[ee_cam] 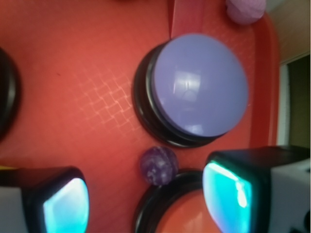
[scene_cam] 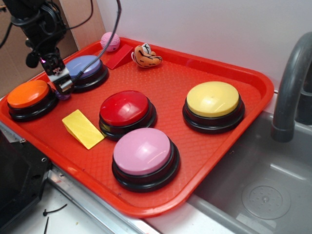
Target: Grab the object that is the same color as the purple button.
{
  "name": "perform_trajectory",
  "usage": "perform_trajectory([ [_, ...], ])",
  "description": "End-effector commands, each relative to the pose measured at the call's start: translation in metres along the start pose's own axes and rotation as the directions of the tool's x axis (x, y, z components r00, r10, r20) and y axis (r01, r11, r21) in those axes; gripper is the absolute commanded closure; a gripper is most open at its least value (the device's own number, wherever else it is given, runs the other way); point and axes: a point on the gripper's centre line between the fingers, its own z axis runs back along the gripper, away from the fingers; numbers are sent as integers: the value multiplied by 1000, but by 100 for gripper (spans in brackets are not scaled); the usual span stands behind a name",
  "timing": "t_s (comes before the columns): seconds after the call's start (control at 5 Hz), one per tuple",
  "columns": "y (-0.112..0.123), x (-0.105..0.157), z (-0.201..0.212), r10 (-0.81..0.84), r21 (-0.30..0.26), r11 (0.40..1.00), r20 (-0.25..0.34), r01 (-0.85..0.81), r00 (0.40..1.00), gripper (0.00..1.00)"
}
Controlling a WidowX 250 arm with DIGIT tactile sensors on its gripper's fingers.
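Observation:
The object is a tiny dark purple marbled ball [ee_cam: 159, 166] lying on the red tray [ee_cam: 87, 97], in the gap between the purple button [ee_cam: 199, 85] and the orange button [ee_cam: 180, 216], touching the orange one's black base. In the exterior view the purple button [scene_cam: 85, 67] sits at the tray's back left, and only a sliver of the ball [scene_cam: 64, 95] shows under the fingers. My gripper [ee_cam: 146, 201] hangs open just above the tray, its fingers [ee_cam: 226, 194] straddling the ball, and the orange button lies beside the gripper. The gripper [scene_cam: 61, 84] holds nothing.
On the tray [scene_cam: 253, 97] stand an orange button [scene_cam: 28, 93], a red button [scene_cam: 125, 108], a pink-lilac button [scene_cam: 142, 151] and a yellow button [scene_cam: 213, 99]. A yellow wedge [scene_cam: 82, 128], a red wedge [scene_cam: 119, 57], a pink ball [scene_cam: 110, 41] and a tiger toy [scene_cam: 146, 56] lie there too. A sink with a faucet [scene_cam: 292, 87] is at the right.

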Motion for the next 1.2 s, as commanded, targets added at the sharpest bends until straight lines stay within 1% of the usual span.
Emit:
perform_trajectory([
  [0.0,16,-2,-23,58,39,998,-50,-56,997,0],
  [0.4,19,-9,-39,74,60,996,-98,-69,992,0],
  [0.6,18,-9,-42,67,57,997,-103,-61,992,0],
  [0.8,18,-12,-47,82,66,995,-99,-75,992,91],
  [1.0,17,-13,-43,89,57,995,-83,-85,993,100],
])
